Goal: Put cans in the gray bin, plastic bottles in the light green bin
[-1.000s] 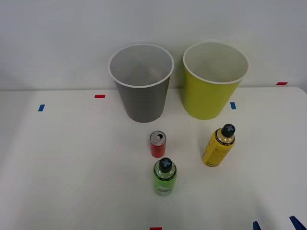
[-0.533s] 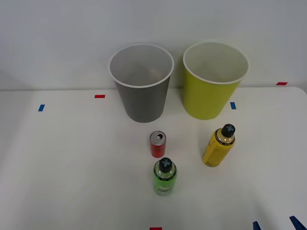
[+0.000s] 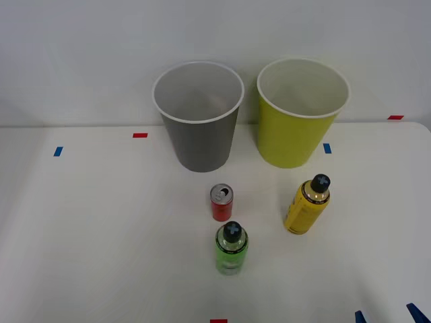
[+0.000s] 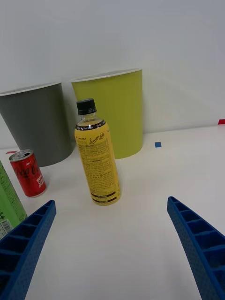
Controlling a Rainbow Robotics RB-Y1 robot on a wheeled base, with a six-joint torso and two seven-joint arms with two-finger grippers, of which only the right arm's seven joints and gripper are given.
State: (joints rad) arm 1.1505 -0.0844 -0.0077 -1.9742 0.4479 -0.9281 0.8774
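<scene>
**Blue Fingers Spread Wide Before a Standing Yellow Bottle**

Right gripper (image 4: 112,243) hangs low over the white table (image 3: 101,235), its two ribbed blue fingers (image 4: 199,243) parted wide and holding nothing. Straight ahead of the gap between them, a little way off, the yellow bottle (image 4: 97,157) stands upright, black cap on, its printed label turned toward the wrist camera. Beyond that bottle rises the light green bin (image 4: 115,112), and next to it, toward the gripper's left finger, the gray bin (image 4: 40,122); both stand upright with white rims, close beside each other against the pale wall. Out past the left finger, the small red can (image 4: 27,172) stands on its base in front of the gray bin, silver top up. Nearer still on that side, just beyond the left fingertip, an edge of the clear green bottle (image 4: 8,201) shows.

From above, the fingertips (image 3: 412,311) poke in at the near right corner of the table, well apart from every object. The green bottle (image 3: 231,247) stands just on the near side of the can (image 3: 221,202), a clear gap between the two, while the yellow bottle (image 3: 308,204) stands apart, closer to the gripper. Small red and blue tape marks (image 3: 140,135) dot the tabletop.
</scene>
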